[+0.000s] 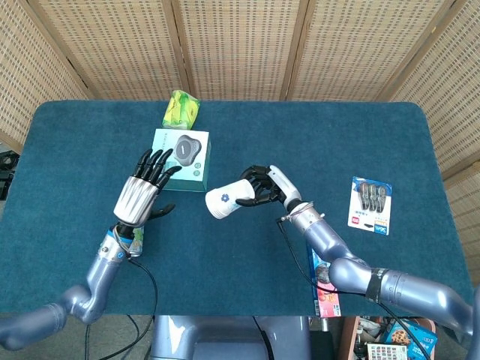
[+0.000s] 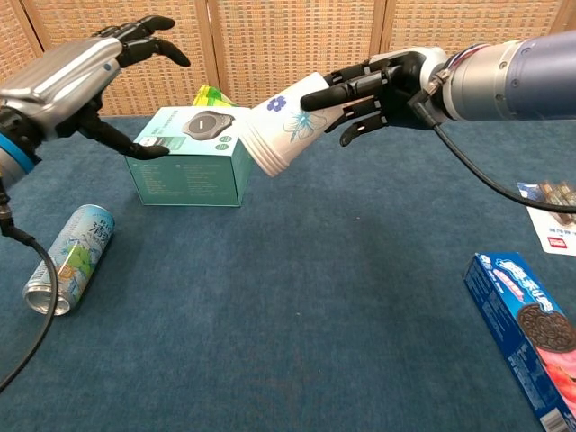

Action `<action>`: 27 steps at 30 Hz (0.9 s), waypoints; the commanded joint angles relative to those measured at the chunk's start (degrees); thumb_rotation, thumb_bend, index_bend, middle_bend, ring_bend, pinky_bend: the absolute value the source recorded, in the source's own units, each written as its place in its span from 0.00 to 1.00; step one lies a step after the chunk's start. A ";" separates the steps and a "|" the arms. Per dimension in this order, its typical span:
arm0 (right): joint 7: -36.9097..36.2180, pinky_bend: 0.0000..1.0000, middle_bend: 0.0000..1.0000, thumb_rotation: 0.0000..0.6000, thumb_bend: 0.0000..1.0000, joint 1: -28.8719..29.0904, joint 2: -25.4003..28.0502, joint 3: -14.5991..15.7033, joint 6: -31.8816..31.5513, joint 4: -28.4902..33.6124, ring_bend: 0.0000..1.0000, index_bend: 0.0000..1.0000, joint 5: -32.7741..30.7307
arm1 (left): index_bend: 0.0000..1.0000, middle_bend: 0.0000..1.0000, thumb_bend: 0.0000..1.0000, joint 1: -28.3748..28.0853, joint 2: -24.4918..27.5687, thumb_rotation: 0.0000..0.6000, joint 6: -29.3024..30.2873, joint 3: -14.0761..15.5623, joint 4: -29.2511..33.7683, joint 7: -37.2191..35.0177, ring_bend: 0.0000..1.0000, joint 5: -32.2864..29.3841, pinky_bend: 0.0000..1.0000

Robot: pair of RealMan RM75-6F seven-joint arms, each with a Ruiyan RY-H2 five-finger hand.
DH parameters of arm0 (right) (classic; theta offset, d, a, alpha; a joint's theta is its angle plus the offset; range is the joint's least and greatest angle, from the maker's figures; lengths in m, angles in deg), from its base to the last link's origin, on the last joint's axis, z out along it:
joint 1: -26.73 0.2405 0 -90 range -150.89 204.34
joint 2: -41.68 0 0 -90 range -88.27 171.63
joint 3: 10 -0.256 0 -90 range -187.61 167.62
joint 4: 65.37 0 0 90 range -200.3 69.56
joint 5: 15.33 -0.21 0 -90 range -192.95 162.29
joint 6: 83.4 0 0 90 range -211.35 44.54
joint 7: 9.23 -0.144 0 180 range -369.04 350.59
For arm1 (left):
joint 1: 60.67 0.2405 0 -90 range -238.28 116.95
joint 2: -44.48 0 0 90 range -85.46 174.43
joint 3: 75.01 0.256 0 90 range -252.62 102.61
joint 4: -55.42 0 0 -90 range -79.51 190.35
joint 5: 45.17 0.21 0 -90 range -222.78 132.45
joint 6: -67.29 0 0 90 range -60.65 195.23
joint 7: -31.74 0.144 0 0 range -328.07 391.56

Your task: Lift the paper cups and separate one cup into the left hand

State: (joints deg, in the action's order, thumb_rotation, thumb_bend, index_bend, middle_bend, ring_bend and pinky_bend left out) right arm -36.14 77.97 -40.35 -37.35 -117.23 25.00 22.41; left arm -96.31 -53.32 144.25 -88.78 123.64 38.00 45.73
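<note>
The right hand (image 2: 378,85) grips the stacked paper cups (image 2: 279,135); light and crushable, best pinched gently at the rims. The left hand (image 2: 81,76) is spread, empty.

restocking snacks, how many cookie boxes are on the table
1. The cookie box lies flat near the table's front right edge; in the head view the right arm covers part of it. Others could be hidden outside the frames.
</note>
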 commanded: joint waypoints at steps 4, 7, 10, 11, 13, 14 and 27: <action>-0.27 0.61 0.63 1.00 0.35 -0.47 0.84 -0.17 0.23 0.60 0.54 0.63 -0.01 | 0.33 0.00 0.18 -3.53 -5.10 1.00 1.45 -1.08 -3.46 -1.25 0.00 0.79 0.00; -0.57 0.61 0.63 1.00 0.35 -0.80 1.25 -0.28 0.57 1.08 0.54 0.63 0.34 | 0.33 0.00 0.18 -4.84 -6.51 1.00 1.85 -1.30 -4.56 -1.24 0.00 1.23 0.00; -0.80 0.61 0.63 1.00 0.35 -1.06 1.51 -0.30 0.66 1.29 0.54 0.63 0.40 | 0.35 0.00 0.18 -5.79 -7.94 1.00 2.43 -1.52 -5.35 -1.67 0.00 1.42 0.00; -0.88 0.61 0.63 1.00 0.35 -1.12 1.59 -0.32 0.68 1.32 0.54 0.63 0.36 | 0.37 0.00 0.18 -6.11 -8.48 1.00 2.71 -1.58 -5.64 -1.80 0.00 1.51 0.00; -0.96 0.61 0.63 1.00 0.35 -1.20 1.68 -0.32 0.63 1.30 0.54 0.63 0.32 | 0.39 0.00 0.19 -6.57 -9.28 1.00 3.09 -1.62 -6.03 -1.93 0.00 1.61 0.00; -0.97 0.61 0.63 1.00 0.35 -1.23 1.71 -0.32 0.60 1.29 0.54 0.63 0.31 | 0.40 0.00 0.20 -6.75 -9.57 1.00 3.24 -1.62 -6.18 -1.95 0.00 1.66 0.00; -1.64 0.61 0.63 1.00 0.35 -1.88 2.35 -0.53 0.80 1.59 0.54 0.63 0.68 | 0.44 0.00 0.30 -8.62 -12.47 1.00 4.53 -1.81 -8.61 -1.92 0.00 1.52 0.00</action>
State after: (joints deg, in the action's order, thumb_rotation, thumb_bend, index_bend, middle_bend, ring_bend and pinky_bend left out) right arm -37.74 76.13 -38.03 -37.85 -116.46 26.56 23.06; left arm -104.82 -65.67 148.76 -90.54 115.15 36.11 47.32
